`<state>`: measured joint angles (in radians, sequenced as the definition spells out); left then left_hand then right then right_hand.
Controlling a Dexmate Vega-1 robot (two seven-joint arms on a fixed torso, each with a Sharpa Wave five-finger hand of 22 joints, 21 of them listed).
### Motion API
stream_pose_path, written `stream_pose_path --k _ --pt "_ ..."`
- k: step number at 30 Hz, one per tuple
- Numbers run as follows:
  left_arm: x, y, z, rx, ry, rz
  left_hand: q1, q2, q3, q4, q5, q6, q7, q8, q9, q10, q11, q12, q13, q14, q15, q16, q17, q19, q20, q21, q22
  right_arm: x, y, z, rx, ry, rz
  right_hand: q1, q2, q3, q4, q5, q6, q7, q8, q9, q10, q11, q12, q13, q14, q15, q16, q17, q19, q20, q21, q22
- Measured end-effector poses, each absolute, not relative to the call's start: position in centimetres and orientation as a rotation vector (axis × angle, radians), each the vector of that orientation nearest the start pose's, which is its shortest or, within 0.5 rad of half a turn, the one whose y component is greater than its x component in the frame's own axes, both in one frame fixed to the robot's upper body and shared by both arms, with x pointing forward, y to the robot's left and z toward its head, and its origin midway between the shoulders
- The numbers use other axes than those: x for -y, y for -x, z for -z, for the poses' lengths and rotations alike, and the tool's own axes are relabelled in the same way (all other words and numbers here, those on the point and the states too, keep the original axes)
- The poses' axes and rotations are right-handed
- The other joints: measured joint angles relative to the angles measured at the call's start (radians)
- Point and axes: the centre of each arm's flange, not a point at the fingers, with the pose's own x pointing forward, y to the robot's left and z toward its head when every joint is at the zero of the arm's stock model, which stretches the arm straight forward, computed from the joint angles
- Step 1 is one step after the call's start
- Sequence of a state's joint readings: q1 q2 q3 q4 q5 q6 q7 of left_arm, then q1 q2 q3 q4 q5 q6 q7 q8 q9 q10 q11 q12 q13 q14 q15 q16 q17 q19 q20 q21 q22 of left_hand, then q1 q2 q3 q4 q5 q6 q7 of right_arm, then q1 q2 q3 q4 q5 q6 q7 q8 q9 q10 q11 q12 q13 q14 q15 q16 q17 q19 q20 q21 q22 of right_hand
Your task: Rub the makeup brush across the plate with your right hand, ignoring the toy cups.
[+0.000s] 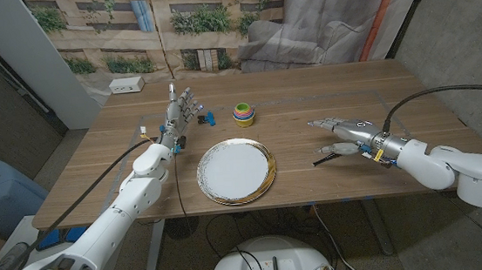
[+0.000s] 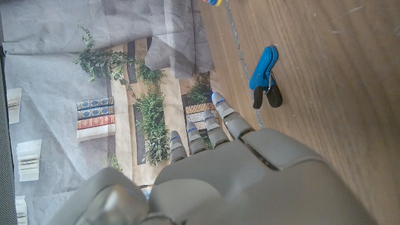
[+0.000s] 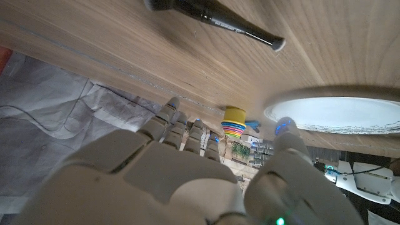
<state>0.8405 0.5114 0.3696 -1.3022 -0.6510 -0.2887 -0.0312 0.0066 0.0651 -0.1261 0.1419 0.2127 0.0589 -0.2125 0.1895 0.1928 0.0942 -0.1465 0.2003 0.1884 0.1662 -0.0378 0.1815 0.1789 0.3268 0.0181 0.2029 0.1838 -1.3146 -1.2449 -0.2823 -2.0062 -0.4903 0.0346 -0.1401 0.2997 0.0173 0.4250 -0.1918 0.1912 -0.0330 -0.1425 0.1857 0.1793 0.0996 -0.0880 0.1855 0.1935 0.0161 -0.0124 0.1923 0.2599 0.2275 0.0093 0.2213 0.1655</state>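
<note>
Left hand [image 1: 180,110] upright at far left, fingers spread, holding nothing, beside blue clip [image 1: 207,117]. Plate [image 1: 236,171], white with gold rim, at near centre; stacked toy cups [image 1: 243,113] beyond. Right hand [image 1: 342,134] spread, empty, over black makeup brush [image 1: 324,158] lying right of plate. No legible writing.

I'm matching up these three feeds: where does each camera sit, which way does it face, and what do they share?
Head view: on the robot's head, looking down at the table; both arms, left hand, right hand, plate.
Left wrist view: behind the left hand, facing a blue clip and the backdrop.
Right wrist view: behind the right hand, facing the makeup brush, plate, toy cups.
Shared: plate and cups, in the head and right wrist views.
</note>
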Motion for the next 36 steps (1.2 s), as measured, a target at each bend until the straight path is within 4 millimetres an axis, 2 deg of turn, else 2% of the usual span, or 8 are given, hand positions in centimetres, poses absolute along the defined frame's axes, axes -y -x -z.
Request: stream_pose_path --k 3,9,10,12,17,18,28,36 --pt "-29.0 -65.2 2.7 0.593 0.041 0.208 0.0 0.0 0.0 0.0 0.0 0.0 0.0 0.0 0.0 0.0 0.0 0.0 0.0 0.0 0.0 0.0 0.0 0.0 0.0 0.0 0.0 29.6 -49.7 6.7 0.655 1.663 -0.195 0.038 0.006 0.013 0.001 0.002 0.0 0.0 0.008 0.005 -0.002 -0.002 0.0 0.0 0.0 0.0 0.0 -0.004 0.0 0.0 -0.008 0.0" --pt "-29.0 -65.2 2.7 0.593 0.041 0.208 0.0 0.0 0.0 0.0 0.0 0.0 0.0 0.0 0.0 0.0 0.0 0.0 0.0 0.0 0.0 0.0 0.0 0.0 0.0 0.0 0.0 30.6 -50.4 7.0 0.568 1.674 -0.182 0.099 0.005 0.037 -0.001 0.01 0.018 -0.026 0.022 0.005 0.012 -0.003 0.007 0.0 -0.016 0.005 0.0 -0.014 0.01 0.005 -0.016 0.0" --pt "-29.0 -65.2 2.7 0.593 0.041 0.208 0.0 0.0 0.0 0.0 0.0 0.0 0.0 0.0 0.0 0.0 0.0 0.0 0.0 0.0 0.0 0.0 0.0 0.0 0.0 0.0 0.0 29.4 -49.1 6.2 0.592 1.707 -0.212 0.118 -0.003 0.037 -0.001 0.01 0.02 -0.034 0.024 0.005 0.012 -0.002 0.007 0.0 -0.019 0.008 0.0 -0.014 0.009 0.005 -0.016 0.0" --pt "-29.0 -65.2 2.7 0.593 0.041 0.208 0.0 0.0 0.0 0.0 0.0 0.0 0.0 0.0 0.0 0.0 0.0 0.0 0.0 0.0 0.0 0.0 0.0 0.0 0.0 0.0 0.0 29.8 -49.3 6.3 0.559 1.708 -0.205 0.123 -0.007 0.046 -0.002 0.01 0.026 -0.04 0.025 0.005 0.015 0.0 0.007 0.0 -0.02 0.009 0.0 -0.018 0.009 0.005 -0.023 0.0" --pt "-29.0 -65.2 2.7 0.593 0.041 0.208 0.0 0.0 0.0 0.0 0.0 0.0 0.0 0.0 0.0 0.0 0.0 0.0 0.0 0.0 0.0 0.0 0.0 0.0 0.0 0.0 0.0 30.2 -49.4 6.3 0.489 1.722 -0.2 0.153 -0.018 0.049 0.001 0.01 0.041 -0.055 0.033 0.005 0.026 -0.003 0.007 0.0 -0.025 0.014 0.0 -0.022 0.005 0.009 -0.023 0.0" --pt "-29.0 -65.2 2.7 0.593 0.041 0.208 0.0 0.0 0.0 0.0 0.0 0.0 0.0 0.0 0.0 0.0 0.0 0.0 0.0 0.0 0.0 0.0 0.0 0.0 0.0 0.0 0.0 29.1 -48.5 5.7 0.515 1.741 -0.221 0.165 -0.015 0.053 0.0 0.01 0.044 -0.058 0.035 0.005 0.026 -0.003 0.01 0.0 -0.025 0.014 0.0 -0.023 0.005 0.009 -0.023 0.0" --pt "-29.0 -65.2 2.7 0.593 0.041 0.208 0.0 0.0 0.0 0.0 0.0 0.0 0.0 0.0 0.0 0.0 0.0 0.0 0.0 0.0 0.0 0.0 0.0 0.0 0.0 0.0 0.0 28.3 -47.9 5.4 0.435 1.804 -0.229 0.234 -0.039 0.064 0.0 0.005 0.073 -0.068 0.049 0.005 0.076 -0.021 0.019 0.0 -0.018 0.008 0.012 -0.032 0.019 0.022 -0.023 0.0" --pt "-29.0 -65.2 2.7 0.593 0.041 0.208 0.0 0.0 0.0 0.0 0.0 0.0 0.0 0.0 0.0 0.0 0.0 0.0 0.0 0.0 0.0 0.0 0.0 0.0 0.0 0.0 0.0 27.3 -47.8 5.4 0.398 1.852 -0.237 0.297 -0.071 0.065 0.001 -0.01 0.126 -0.072 0.07 0.005 0.116 -0.039 0.019 0.0 0.022 -0.025 0.027 -0.042 0.06 -0.02 -0.023 -0.003"
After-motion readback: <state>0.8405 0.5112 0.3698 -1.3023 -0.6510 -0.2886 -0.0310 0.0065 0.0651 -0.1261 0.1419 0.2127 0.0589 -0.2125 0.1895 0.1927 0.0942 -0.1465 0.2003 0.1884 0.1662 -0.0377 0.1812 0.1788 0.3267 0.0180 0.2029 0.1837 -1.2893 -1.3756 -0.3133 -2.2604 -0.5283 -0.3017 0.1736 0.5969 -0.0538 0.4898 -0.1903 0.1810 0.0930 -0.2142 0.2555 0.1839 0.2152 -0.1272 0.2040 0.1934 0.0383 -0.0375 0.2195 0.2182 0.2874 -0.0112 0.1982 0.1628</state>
